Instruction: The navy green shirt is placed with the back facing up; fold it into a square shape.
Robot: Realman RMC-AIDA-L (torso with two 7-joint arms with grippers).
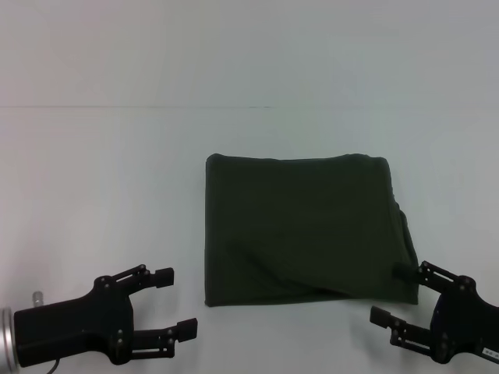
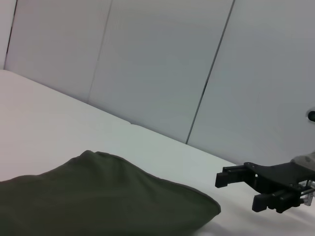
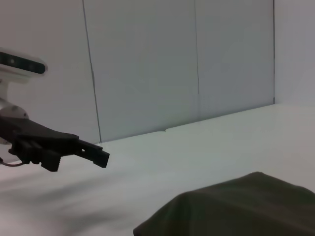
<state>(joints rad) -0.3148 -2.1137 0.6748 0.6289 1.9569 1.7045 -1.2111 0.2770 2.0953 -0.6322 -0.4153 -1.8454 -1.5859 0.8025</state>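
Shirt (image 1: 304,230): lying folded square on desk (image 1: 101,179)
Left pincer (image 1: 181,305): released, hovering apart
Right pincer (image 1: 394,294): released, risking snagging near corner

Folded shirt (image 1: 304,230) mid-table (image 1: 101,179); bare table all round, wide room left + far side.

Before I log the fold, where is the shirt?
In the head view, the navy green shirt lies folded on the white table, right of centre, between the grippers, its near right corner beside the right gripper.
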